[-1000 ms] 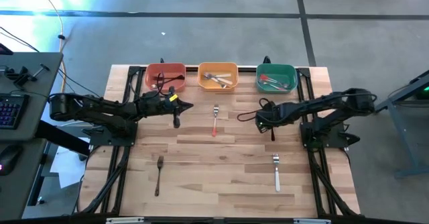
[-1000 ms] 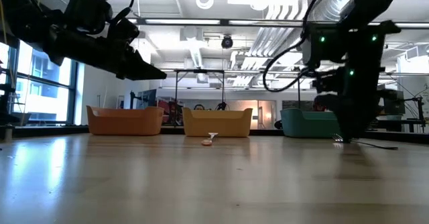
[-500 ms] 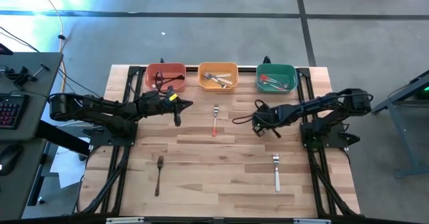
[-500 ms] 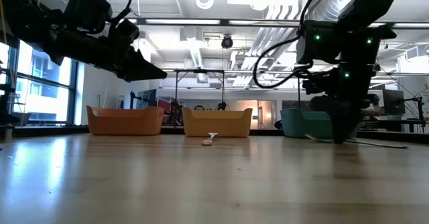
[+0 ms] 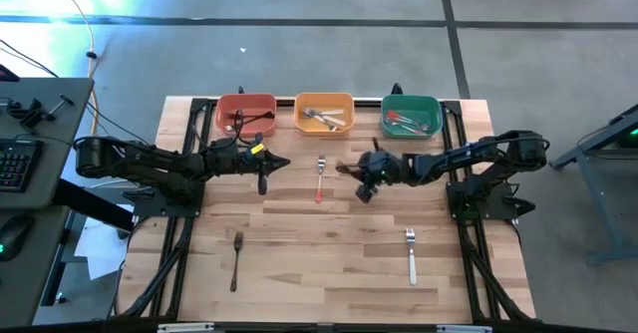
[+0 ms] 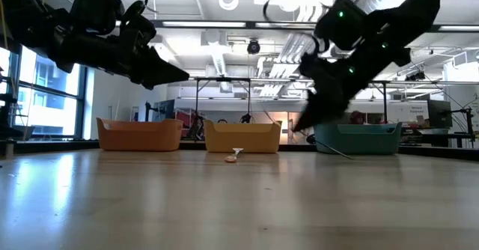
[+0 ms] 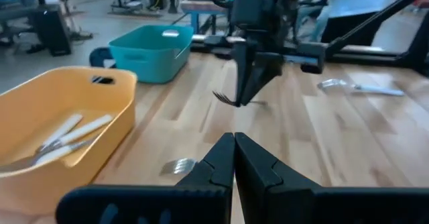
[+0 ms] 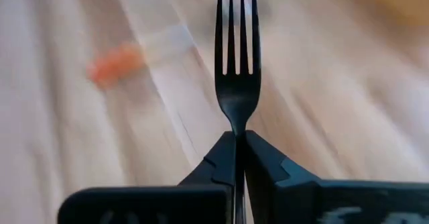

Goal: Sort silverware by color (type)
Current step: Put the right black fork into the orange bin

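My right gripper (image 5: 359,176) is over the table's middle, just right of a red-handled fork (image 5: 320,178) lying flat. It is shut on a black fork (image 8: 236,56), whose tines (image 7: 224,98) stick out beyond the fingertips. My left gripper (image 5: 265,170) hovers shut and empty left of the red-handled fork, its tips (image 7: 234,147) together. A dark fork (image 5: 236,258) lies near the front left and a white fork (image 5: 411,255) near the front right. My right gripper pinches the black fork between its two fingers at the neck (image 8: 236,126), just below the head. The fingers (image 7: 251,76) point down, slanting toward the table's left. The tines point away past the fingertips; the handle sticks out behind the fingers. The fork is up off the table.
Three bins stand in a row at the far edge: red (image 5: 246,115), orange (image 5: 323,114) with pale forks inside, and green (image 5: 411,116) with red-handled forks inside. Bare wood lies across the table's middle and front between the loose forks.
My right gripper has shut on the black fork, which lay on the table's right half. It has lifted the fork and carried it toward the table's left, and now stands near the red-handled fork. The gripper has tipped from pointing straight down to a slant.
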